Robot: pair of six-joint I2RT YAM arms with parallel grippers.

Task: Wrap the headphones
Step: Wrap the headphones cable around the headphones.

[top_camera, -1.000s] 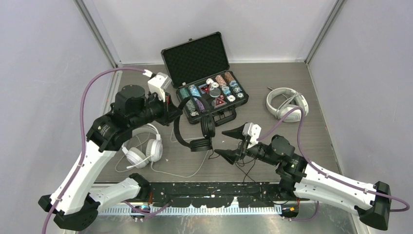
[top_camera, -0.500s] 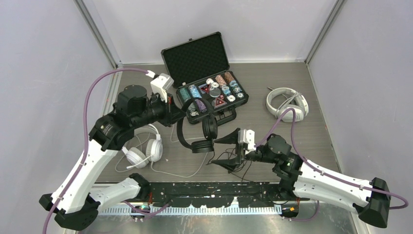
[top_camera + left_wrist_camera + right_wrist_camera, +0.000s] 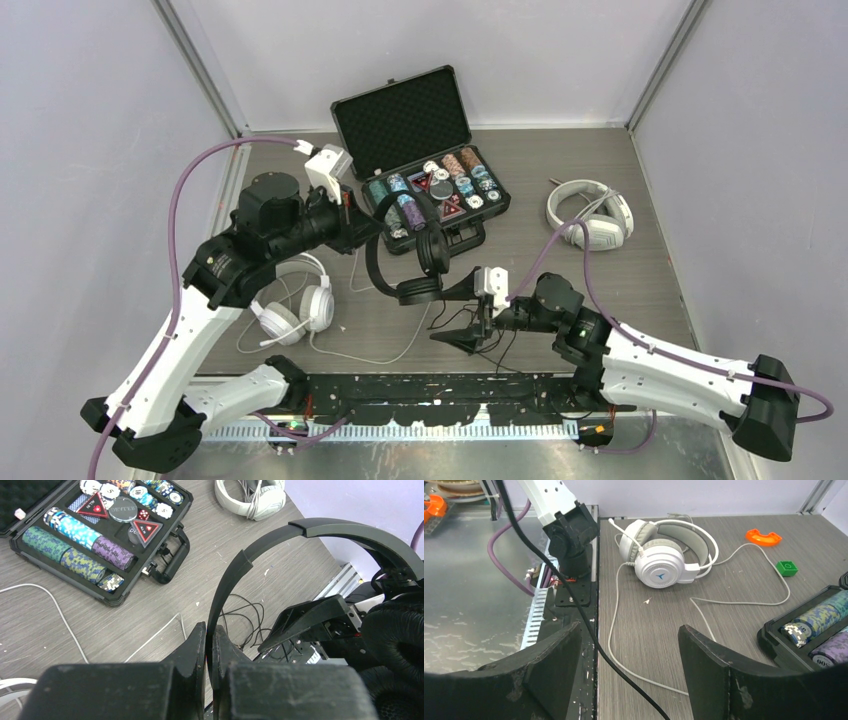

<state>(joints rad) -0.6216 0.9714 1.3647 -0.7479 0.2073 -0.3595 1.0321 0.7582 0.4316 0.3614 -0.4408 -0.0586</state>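
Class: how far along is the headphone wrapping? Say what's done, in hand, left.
Seemingly done: white-grey headset, cord gathered inside its band. In hand: left end effector shut on lifted black headset; right end effector open around its black cord. Left: wrapping that, then the white mic headset, cord sprawled.

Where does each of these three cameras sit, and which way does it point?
Top external: above and behind the arms, looking down at the table; both arms show.
Left wrist: on the left arm, looking past the left gripper, shut on the black headphones, toward the chip case.
Right wrist: on the right arm, looking through the open right gripper at the white headset with mic and the left arm's base.
Shared: both wrist views show the chip case.
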